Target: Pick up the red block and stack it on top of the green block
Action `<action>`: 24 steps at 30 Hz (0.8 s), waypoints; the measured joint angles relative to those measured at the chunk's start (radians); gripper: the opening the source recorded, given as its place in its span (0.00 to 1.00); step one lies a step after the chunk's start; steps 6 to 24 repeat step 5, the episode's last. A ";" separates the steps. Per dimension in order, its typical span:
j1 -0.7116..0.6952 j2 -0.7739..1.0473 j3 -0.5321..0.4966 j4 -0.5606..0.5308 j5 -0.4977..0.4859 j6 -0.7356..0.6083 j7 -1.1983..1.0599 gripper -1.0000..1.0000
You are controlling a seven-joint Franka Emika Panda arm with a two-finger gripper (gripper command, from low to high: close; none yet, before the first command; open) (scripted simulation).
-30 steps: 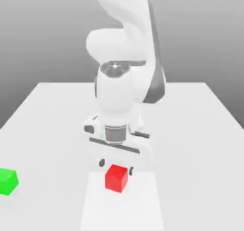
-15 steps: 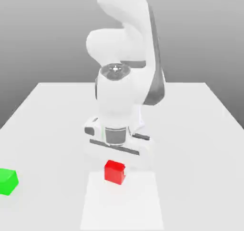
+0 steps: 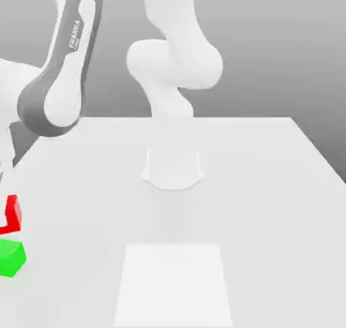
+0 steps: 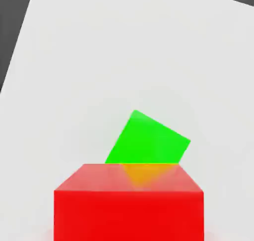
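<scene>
From my remote station, exterior view: the arm [image 3: 64, 63] has swung across to the exterior view's left edge, where a second ago it stood over the middle of the tabletop [image 3: 257, 184]; its base [image 3: 174, 169] is now uncovered at the centre, and the pale square patch [image 3: 174, 283] in front of it, on which the red block sat a second ago, now lies bare; the red block [image 3: 13, 212] has left that patch and now hangs at the left edge, clear of the tabletop, directly above the green block [image 3: 11, 258] with a narrow gap between them; the green block rests on the tabletop in the same spot as before; the red block is partly cut by the picture's edge. The hand itself lies past that edge, so I cannot see its fingers there; they were spread around the red block a second ago and are now clamped on it, which the block's lifted position bears out. Hand view: the red block [image 4: 129, 205] sits close to the camera, carried along with it; the green block [image 4: 149, 140] lies on the tabletop [image 4: 124, 51] beyond it, turned at an angle to the red block's faces, its near side hidden behind the red block's upper edge.
</scene>
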 joint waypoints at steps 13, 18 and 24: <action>-0.017 0.068 0.019 0.007 0.034 0.059 -0.023 1.00; -0.017 0.068 0.019 0.007 0.034 0.059 -0.023 1.00; -0.017 0.068 0.019 0.007 0.034 0.059 -0.023 1.00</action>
